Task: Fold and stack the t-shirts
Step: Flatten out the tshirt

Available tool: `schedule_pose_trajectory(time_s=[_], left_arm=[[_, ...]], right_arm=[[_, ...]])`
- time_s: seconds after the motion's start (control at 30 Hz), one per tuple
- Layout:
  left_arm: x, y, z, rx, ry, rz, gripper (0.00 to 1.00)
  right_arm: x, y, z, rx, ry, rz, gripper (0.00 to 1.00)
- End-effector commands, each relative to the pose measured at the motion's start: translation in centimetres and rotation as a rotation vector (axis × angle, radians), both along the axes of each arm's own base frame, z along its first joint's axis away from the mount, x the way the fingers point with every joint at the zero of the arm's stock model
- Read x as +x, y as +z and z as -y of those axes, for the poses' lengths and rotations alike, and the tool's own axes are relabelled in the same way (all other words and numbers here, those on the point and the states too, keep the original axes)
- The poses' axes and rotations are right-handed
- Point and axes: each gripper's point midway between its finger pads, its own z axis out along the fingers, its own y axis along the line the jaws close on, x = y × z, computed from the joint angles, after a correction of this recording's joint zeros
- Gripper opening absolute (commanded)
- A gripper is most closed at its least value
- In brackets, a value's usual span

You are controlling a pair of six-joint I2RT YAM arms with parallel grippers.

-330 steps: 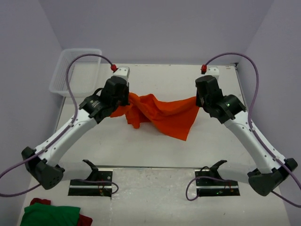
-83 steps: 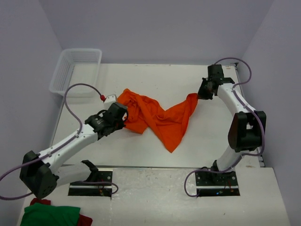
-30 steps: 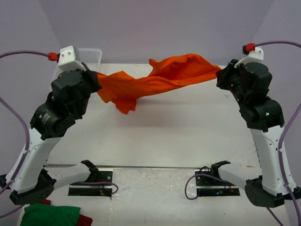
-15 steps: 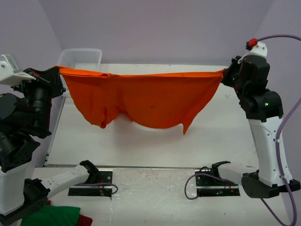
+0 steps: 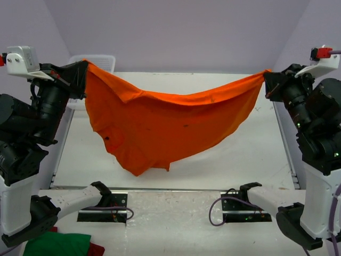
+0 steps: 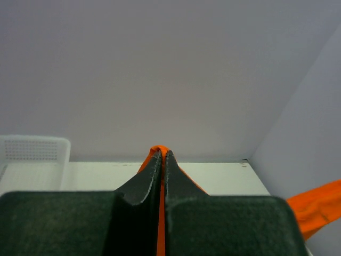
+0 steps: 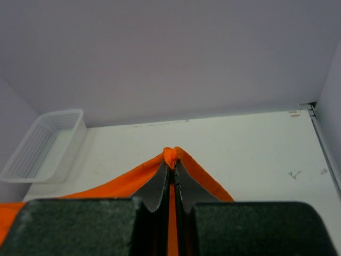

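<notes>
Above the white table (image 5: 256,154), the orange t-shirt (image 5: 160,122) hangs between left jaws and right jaws, both clamped on it.

The t-shirt (image 5: 160,128) is looking like soft, matt orange cloth, creasing in loose folds. The left gripper (image 6: 162,156) and right gripper (image 7: 171,164) are showing dull black, faintly grainy plastic. The basket (image 7: 40,146) is looking like white perforated plastic, and the table (image 5: 234,154) is looking smooth and matt.

Basket (image 5: 106,61) mostly hidden behind t-shirt (image 5: 160,122); green cloth (image 5: 58,244) cut by bottom edge.
</notes>
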Motion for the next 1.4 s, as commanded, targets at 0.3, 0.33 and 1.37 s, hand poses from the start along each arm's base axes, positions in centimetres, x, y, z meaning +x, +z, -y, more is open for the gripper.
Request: schedule_pose_trajectory(time_s=[0.3, 0.33, 1.37], left_arm=[[-8.5, 10.6, 2.5, -0.06, -0.391, 0.364, 0.0], [-8.8, 10.7, 2.7, -0.057, -0.408, 0.37, 0.0], [28.8, -4.4, 5.2, 0.34, 0.232, -0.045, 0.0]], right_arm=[[-11.8, 8.1, -4.2, 0.023, 0.384, 0.305, 0.0], [-12.2, 8.2, -4.4, 0.026, 0.4, 0.308, 0.0], [19.2, 3.1, -1.6, -0.143, -0.003, 0.046, 0.0]])
